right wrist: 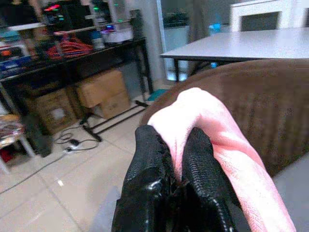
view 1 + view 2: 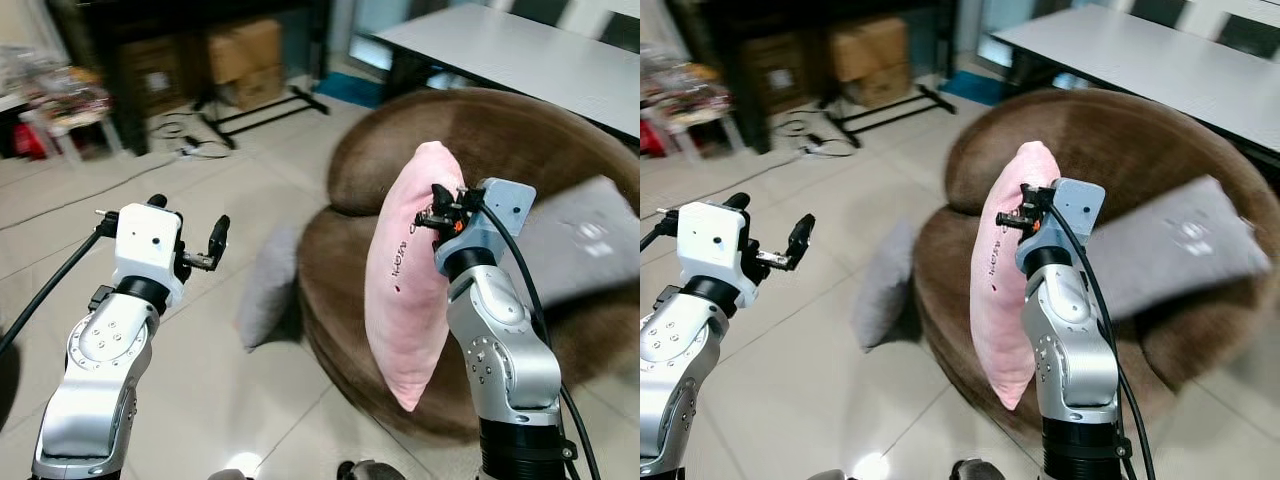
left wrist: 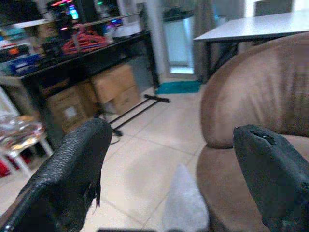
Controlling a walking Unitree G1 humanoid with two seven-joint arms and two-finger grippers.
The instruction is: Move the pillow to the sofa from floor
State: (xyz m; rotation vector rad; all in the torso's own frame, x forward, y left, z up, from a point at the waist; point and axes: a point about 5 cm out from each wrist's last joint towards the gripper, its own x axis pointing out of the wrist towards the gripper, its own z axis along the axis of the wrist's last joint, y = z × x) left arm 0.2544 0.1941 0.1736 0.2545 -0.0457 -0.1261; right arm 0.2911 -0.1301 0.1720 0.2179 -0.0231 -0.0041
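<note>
The right end effector [image 1: 175, 159] has its two black fingers [image 1: 147, 164] pressed together on the upper edge of a soft pink fabric pillow [image 2: 405, 290], pinching a fold of it. The pillow hangs upright in the air from that pinch, its lower corner dangling free above the front rim of a round brown plush sofa [image 2: 510, 130], clear of the tiled floor [image 2: 210, 390]. A small dark marking runs down the pillow's face.

The sofa acts as a shallow bowl: inside it, on the seat to the robot's right, lies a flat grey rectangular cushion [image 2: 1170, 250]. A second grey cushion [image 2: 268, 285] stands on the floor, leaning against the sofa's outer left side.

The left end effector [image 3: 169, 169] is held up over the floor, well apart from the pillow, its fingers [image 3: 67, 174] spread wide with nothing between them.

Behind the sofa stands a white-topped table [image 2: 520, 50]. Farther back, cardboard boxes [image 2: 245, 60] sit under a dark shelf unit [image 3: 87, 53], with cables [image 2: 185, 135] lying on the tiles nearby.
</note>
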